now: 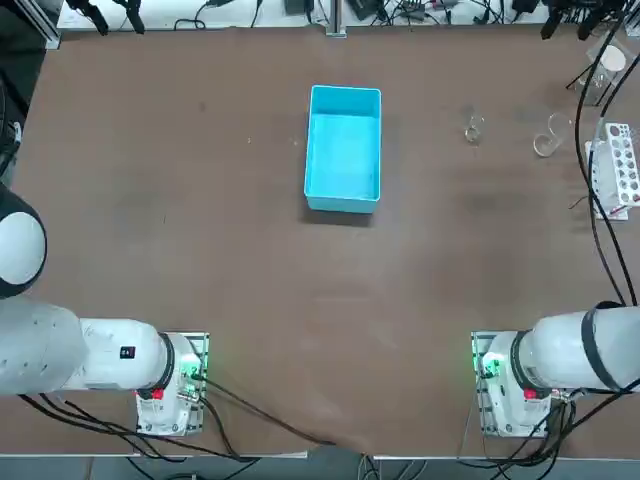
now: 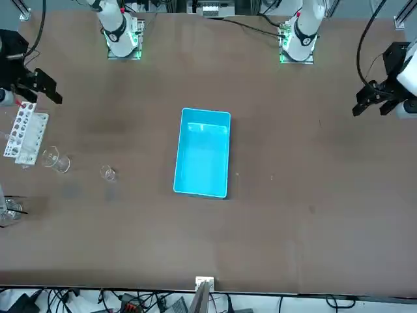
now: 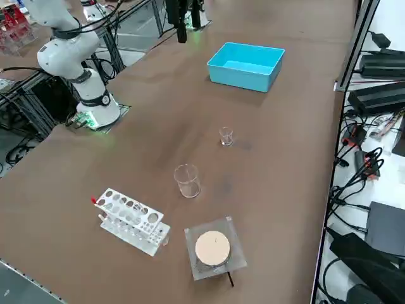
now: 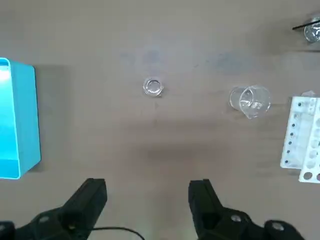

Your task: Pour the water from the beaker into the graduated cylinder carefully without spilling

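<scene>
the right gripper (image 4: pixel 147 200) is hanging wide open and empty above the table (image 4: pixel 150 150), well apart from the beaker (image 4: pixel 152 87) and graduated cylinder (image 4: pixel 250 101).

Table (image 1: pixel 200 200): matt brown top, smooth, faintly mottled. Blue tray (image 1: pixel 344 149): smooth plastic with a soft sheen on its inner floor. Beaker (image 4: pixel 152 87) and graduated cylinder (image 4: pixel 250 101): clear glass, glossy, with bright glints on the rims (both nearly vanish against the brown top). Test-tube rack (image 3: pixel 131 221): white plastic, smooth, pierced with round holes. Square stand (image 3: pixel 214 247): grey wire gauze carrying a matt tan disc, material unclear. Right gripper (image 4: pixel 147 200): 2 black matt fingers, plastic-looking. Arm shells: glossy white.
</scene>
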### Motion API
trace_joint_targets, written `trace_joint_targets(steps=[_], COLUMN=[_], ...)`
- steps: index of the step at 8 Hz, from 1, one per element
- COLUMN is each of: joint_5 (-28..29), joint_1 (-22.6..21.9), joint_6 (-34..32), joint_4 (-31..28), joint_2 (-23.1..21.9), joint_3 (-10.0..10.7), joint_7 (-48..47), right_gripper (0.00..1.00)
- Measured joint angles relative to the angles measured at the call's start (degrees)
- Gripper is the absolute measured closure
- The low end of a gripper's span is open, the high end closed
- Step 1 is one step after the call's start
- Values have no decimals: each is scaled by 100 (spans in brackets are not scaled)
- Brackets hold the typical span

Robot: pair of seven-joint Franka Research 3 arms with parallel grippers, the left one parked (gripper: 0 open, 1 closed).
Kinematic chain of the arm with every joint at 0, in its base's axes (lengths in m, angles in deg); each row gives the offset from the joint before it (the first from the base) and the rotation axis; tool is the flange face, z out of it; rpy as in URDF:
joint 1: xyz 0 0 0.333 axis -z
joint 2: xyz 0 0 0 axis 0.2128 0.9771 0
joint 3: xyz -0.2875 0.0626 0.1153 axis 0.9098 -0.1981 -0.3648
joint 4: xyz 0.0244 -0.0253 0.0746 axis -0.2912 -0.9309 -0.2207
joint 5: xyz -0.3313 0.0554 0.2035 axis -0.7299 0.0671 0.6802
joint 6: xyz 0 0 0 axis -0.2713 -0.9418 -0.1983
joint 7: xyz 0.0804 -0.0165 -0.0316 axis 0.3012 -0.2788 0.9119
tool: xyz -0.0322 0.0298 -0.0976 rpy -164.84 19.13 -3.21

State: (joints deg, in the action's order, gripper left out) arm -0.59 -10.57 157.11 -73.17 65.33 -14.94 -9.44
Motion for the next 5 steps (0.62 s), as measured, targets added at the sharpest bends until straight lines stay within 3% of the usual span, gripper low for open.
trace_joint_targets(steps=[5], joint_5=[0], joint_1=[0], joint_6=[-193], joint_4=[8], joint_2=[60], joint_3=[-2], joint_7=[-1], right_gripper=[0])
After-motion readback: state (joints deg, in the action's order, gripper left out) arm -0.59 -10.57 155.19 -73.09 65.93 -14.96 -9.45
